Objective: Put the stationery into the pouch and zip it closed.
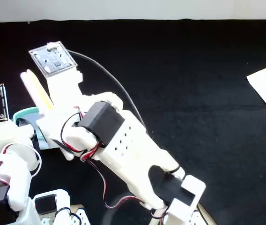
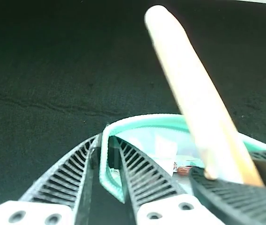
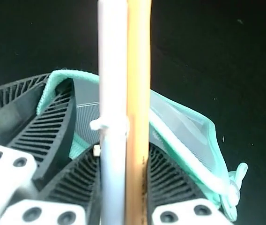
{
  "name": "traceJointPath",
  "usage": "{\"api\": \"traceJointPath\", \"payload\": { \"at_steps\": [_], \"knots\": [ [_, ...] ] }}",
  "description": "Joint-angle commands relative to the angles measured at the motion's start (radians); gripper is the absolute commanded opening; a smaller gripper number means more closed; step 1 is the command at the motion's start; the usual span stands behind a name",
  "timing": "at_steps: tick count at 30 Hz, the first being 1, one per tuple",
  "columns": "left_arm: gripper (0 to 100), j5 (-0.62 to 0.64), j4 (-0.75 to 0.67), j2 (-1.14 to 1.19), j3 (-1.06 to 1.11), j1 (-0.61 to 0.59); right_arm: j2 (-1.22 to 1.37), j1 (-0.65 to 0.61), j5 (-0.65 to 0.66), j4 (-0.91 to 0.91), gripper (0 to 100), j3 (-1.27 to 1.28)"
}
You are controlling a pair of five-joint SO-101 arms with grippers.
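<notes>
The right claw (image 3: 123, 157) was clenched on two sticks held side by side, a white pen (image 3: 112, 70) and a yellow pencil (image 3: 138, 70). The left claw (image 2: 107, 146) was pinched tight on the teal rim of the pouch (image 2: 142, 123) and held its mouth up and open. The pouch sat at the left side of the black table (image 1: 194, 70), and both claws were right at it.

What mattered most was how the sticks lined up with the mouth. In the high view they stuck up out of the right claw and leaned far and left. So their low ends pointed down and near, at the open mouth just under that claw. The right arm (image 1: 133, 145) had the sticks, so it looked like the one to push them in. I think the push had to go straight along the sticks, down into the gap beside the left claw, before the claw let go.

The low ends of the sticks were hidden behind the right claw's fingers, so I could not tell if they were inside the pouch yet. In the high view the right arm covered most of the pouch. The zip was hard to make out. A small teal tab (image 3: 233, 187) at one corner may have been its pull.
</notes>
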Motion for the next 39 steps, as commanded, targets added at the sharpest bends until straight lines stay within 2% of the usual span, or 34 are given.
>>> {"api": "traceJointPath", "payload": {
  "at_steps": [1, 6, 9, 17, 26, 30, 35, 39],
  "knots": [
    [1, -0.003, 0.017, 0.012, 0.035, 0.018, -0.067, 0.036, 0.0, 0.002, 0.8, 0.004],
    [1, -0.003, 0.017, 0.012, 0.035, 0.016, -0.157, 0.128, 0.087, -0.165, 0.8, 0.004],
    [1, -0.003, 0.017, 0.012, 0.035, 0.015, -0.203, 0.142, 0.172, -0.269, 0.8, 0.012],
    [1, -0.003, 0.012, 0.012, 0.035, 0.015, -0.245, 0.031, 0.359, -0.499, 0.8, 0.013],
    [1, -0.003, 0.017, 0.012, 0.035, 0.015, -0.306, 0.033, 0.528, -0.728, 0.8, 0.012],
    [1, -0.003, 0.017, 0.012, 0.035, 0.015, -0.424, 0.054, 0.529, -0.731, 0.8, 0.013],
    [1, -0.003, 0.017, 0.012, 0.035, 0.015, -0.559, 0.061, 0.532, -0.501, 0.8, 0.053],
    [1, -0.003, 0.017, 0.012, 0.035, 0.015, -0.67, 0.142, 0.531, -0.423, 0.8, 0.15]
  ]
}}
